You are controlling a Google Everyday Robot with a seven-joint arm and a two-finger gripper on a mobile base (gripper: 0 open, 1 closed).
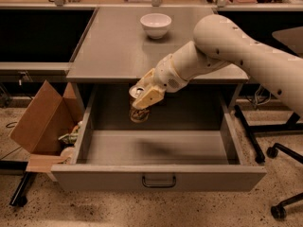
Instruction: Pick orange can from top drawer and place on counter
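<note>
Camera view, the only one I have. My gripper [142,100] hangs over the open top drawer [156,148], near its back left part, and my jaws are clamped on the orange can [138,113]. One pale finger [147,96] lies across the can's upper side. The silver top peeks out above it and the orange-brown body shows below.

The can is off the drawer floor, and a soft shadow lies on the grey bottom beneath and to the right of it. It sits roughly upright in my grip, top end up. In the picture it hangs just below the front edge of the counter [118,51], not on it.

My arm [236,46] comes in from the right, crossing above the counter's right front corner. Farther back on the counter stands a white bowl [155,25], well apart from me. The drawer's dark bar handle [159,181] faces the camera on the front panel. To the left of the drawer, on the speckled floor, an open cardboard box [40,119] leans with bits of rubbish in it.
</note>
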